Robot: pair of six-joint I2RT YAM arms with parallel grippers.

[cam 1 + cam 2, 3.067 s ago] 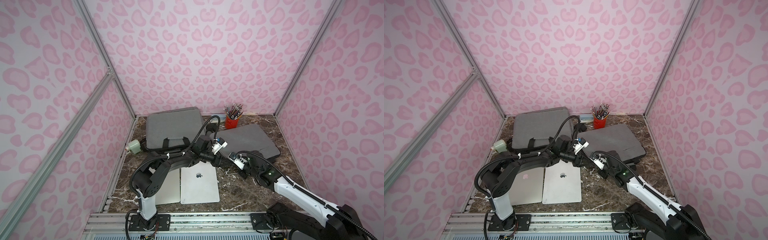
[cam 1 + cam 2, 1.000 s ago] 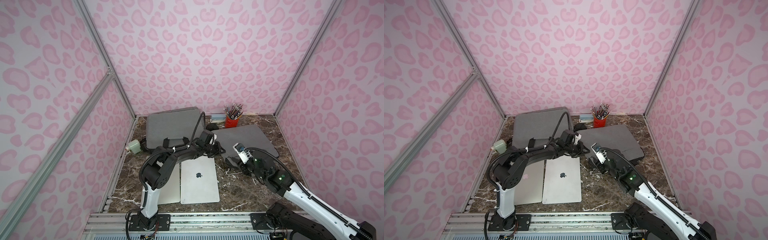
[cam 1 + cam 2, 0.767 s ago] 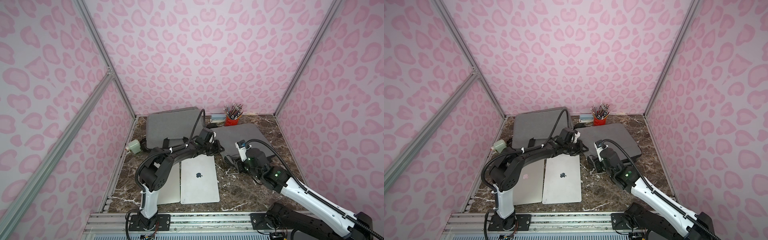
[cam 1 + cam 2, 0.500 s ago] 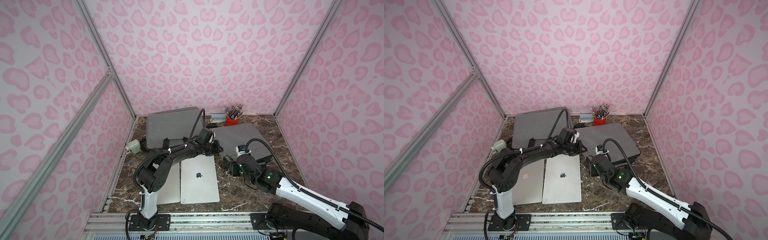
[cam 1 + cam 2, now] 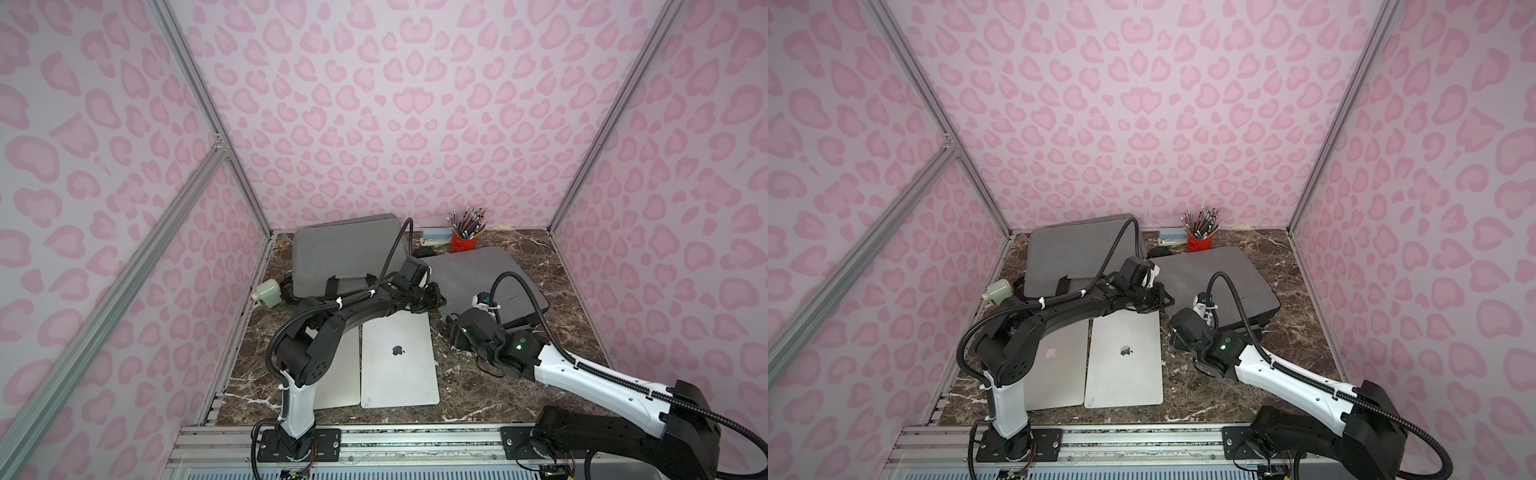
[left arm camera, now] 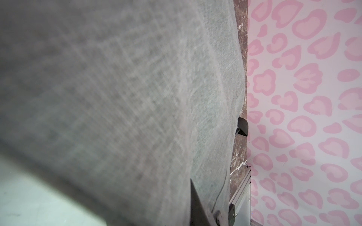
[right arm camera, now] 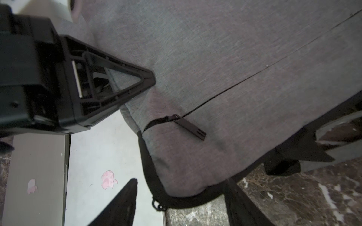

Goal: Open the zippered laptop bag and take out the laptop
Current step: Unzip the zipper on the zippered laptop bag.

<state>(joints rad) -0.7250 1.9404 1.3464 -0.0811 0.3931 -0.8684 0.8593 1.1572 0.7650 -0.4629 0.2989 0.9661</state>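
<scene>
Pinching laptop bag (image 5: 478, 274) corner: L claw (image 7: 151, 78) | R claw (image 7: 181, 181) spread, adjacent

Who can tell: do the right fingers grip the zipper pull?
No, the zipper pull lies free on the grey laptop bag, with the right fingers apart.

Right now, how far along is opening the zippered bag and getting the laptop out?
Early stage. Done: a silver closed laptop and a second silver laptop beside it lie out on the marble table. In hand: the left gripper is shut on a corner of the right-hand grey fabric laptop bag; the open right gripper hovers by its black zipped edge. Left: unzip it, pull the laptop.
</scene>
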